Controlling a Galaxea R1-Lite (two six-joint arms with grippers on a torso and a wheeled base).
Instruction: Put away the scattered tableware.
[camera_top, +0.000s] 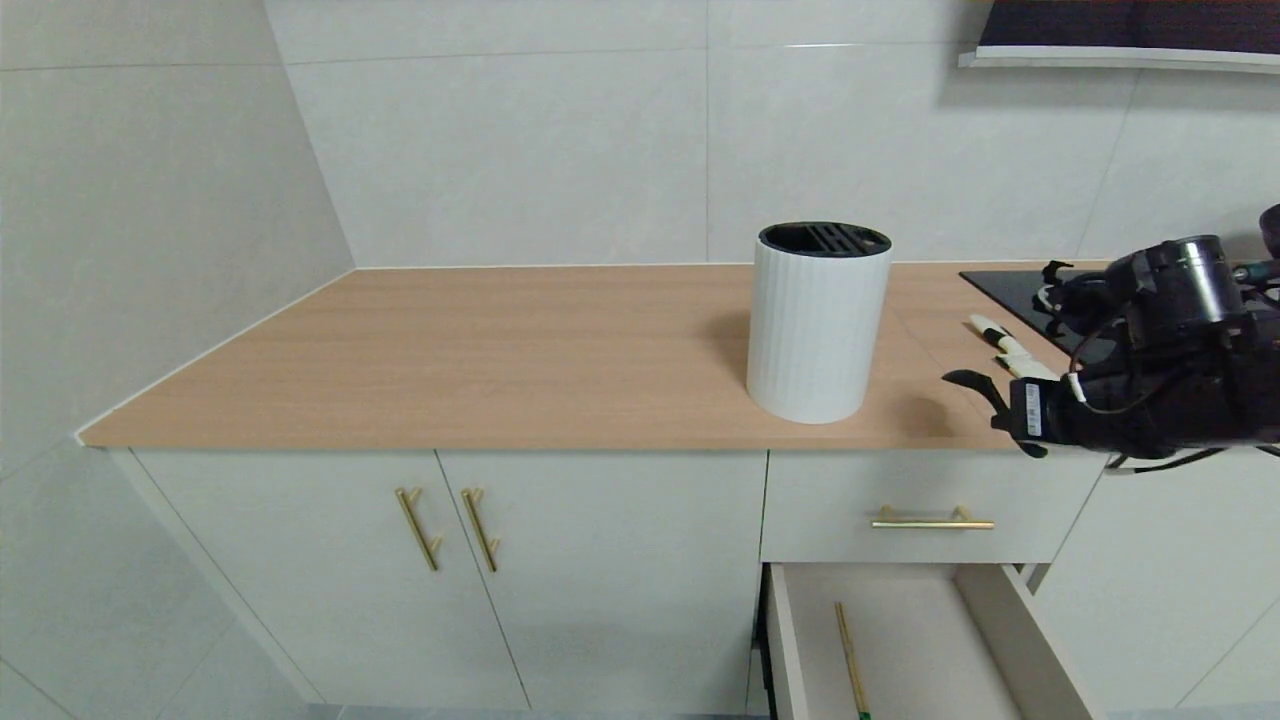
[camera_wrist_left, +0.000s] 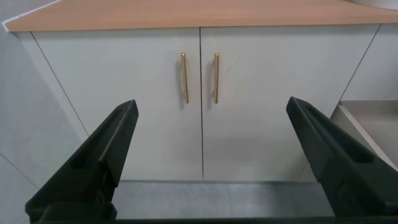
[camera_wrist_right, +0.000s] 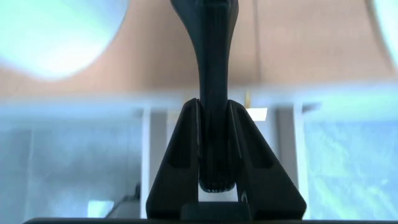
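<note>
— Where's the scattered tableware?
— Two white pieces with black parts lie on the worktop (camera_top: 500, 350), between the white ribbed holder (camera_top: 818, 330) and the black cooktop (camera_top: 1010, 288). They may be knives, but they are too small to be sure.
— And the containers?
— The holder stands upright near the worktop's front edge, and its top is a black slotted insert. Below the worktop, the lower drawer (camera_top: 990, 625) is pulled open. A single slim stick (camera_top: 850, 655) with a green end lies along its floor, near the left wall. The upper drawer (camera_top: 930, 495) is closed.
— What about the right hand?
— The right hand (camera_top: 1005, 410) sits over the front edge of the worktop, just right of the holder. It is clamped on a slim dark utensil (camera_wrist_right: 208, 50), and the wrist view shows its fingers (camera_wrist_right: 177, 162) pinching the utensil from both sides.
— And the left?
— The left hand (camera_wrist_left: 211, 168) is down low, facing the cupboard doors (camera_wrist_left: 267, 106). Its fingers (camera_wrist_left: 106, 155) are spread wide.
</note>
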